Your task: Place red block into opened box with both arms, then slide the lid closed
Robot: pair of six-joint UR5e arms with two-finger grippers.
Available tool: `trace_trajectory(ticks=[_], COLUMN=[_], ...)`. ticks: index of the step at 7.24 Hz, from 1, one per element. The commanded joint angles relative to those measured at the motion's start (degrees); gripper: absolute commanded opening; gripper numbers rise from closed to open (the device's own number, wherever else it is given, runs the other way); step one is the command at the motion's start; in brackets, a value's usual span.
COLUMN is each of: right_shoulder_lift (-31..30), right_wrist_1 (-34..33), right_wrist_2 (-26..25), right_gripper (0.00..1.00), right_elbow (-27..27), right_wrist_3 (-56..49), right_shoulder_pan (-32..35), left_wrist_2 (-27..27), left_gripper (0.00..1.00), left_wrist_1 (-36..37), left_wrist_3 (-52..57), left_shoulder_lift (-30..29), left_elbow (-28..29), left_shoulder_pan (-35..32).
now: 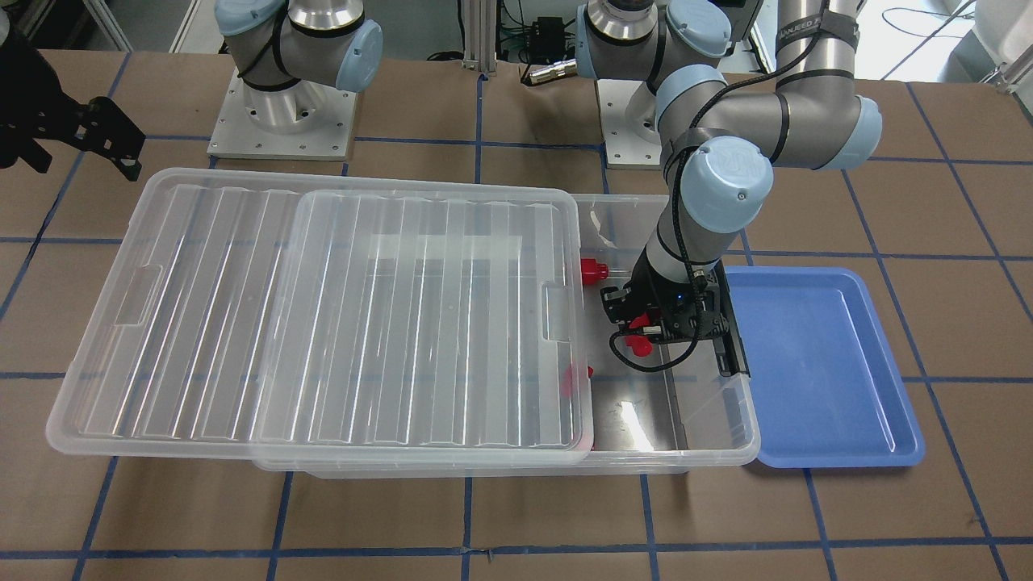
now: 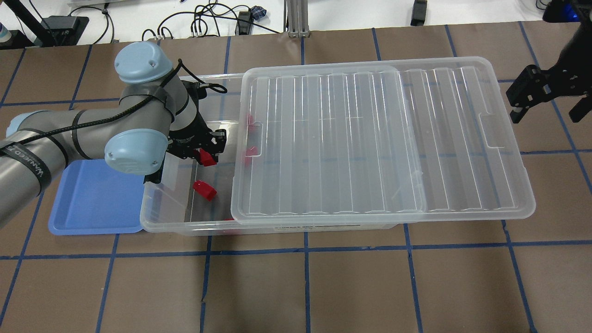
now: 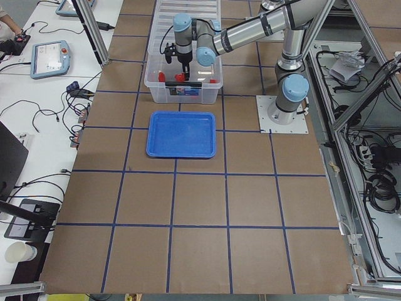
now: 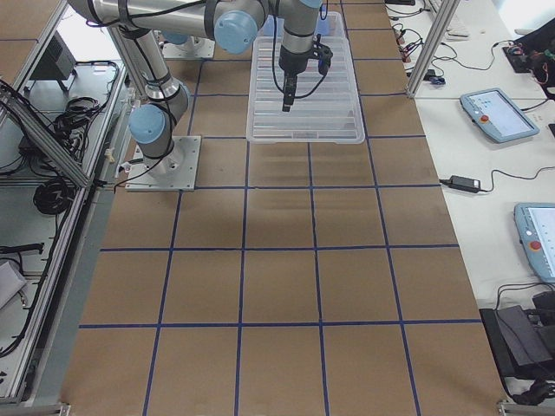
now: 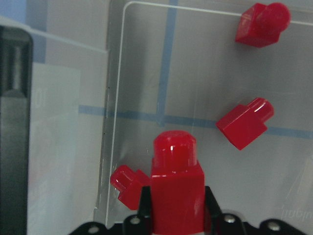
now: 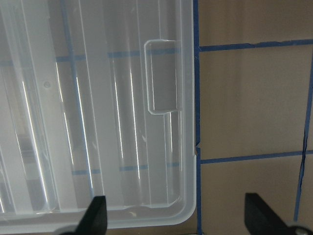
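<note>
Red block: pinched upright between the two fingers of the left gripper, round nub pointing away from the wrist. The jaws are closed to the block's width and hold nothing else. The block hangs inside the open end of the box, above its floor.

Below the claw on the box floor are three loose red blocks: one just beside the held block, one further ahead, and one well ahead. The black latch bar sits off to the side of the claw, on the short end wall.

Lid: lies flat on the box and is slid far towards the right arm's side. It covers most of the box and overhangs the far end. Its near edge is close to the left claw, apart from it.

Right gripper: fingers spread wide and empty, above the lid's corner and bare table by the overhanging short end.

Blue tray: beside the left claw, against the box's short end.

Table: brown covering with a blue tape grid.

Room: cables and aluminium posts beyond the table, with handheld control tablets on white side benches.
</note>
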Motion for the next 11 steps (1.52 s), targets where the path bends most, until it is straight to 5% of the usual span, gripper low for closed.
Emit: trace_trajectory(ticks=[1,4,6,8,11], right_shoulder_lift=[-0.1,-0.1,-0.1,-0.1,0.1], right_wrist_1=[0.0,0.0,0.0,-0.1,-0.7], right_wrist_2=[0.0,-0.1,-0.1,-0.3,-0.8], right_gripper=[1.0,1.0,1.0,1.0,1.0], right_elbow=[0.0,0.0,0.0,0.0,0.0], right_wrist_3=[0.0,0.0,-0.1,-0.1,-0.3], right_shoulder_pan=[0.0,0.0,0.0,0.0,-0.1], left_wrist_2=[-0.3,-0.3,-0.2,-0.1,0.4], left_gripper=[0.0,0.0,1.0,1.0,1.0], left_wrist_1=[2.7,8.0,10.1,8.6,-13.6], left_wrist_3=[0.4,0.3,0.5,0.4,0.3], left_shoulder_lift=[-2.7,-4.4,-4.4,-1.0,3.4], left_elbow=[-1.9,-4.9,-5.0,-0.3,15.1], left_shoulder_pan=[-0.1,-0.2,-0.3,-0.8,-0.8])
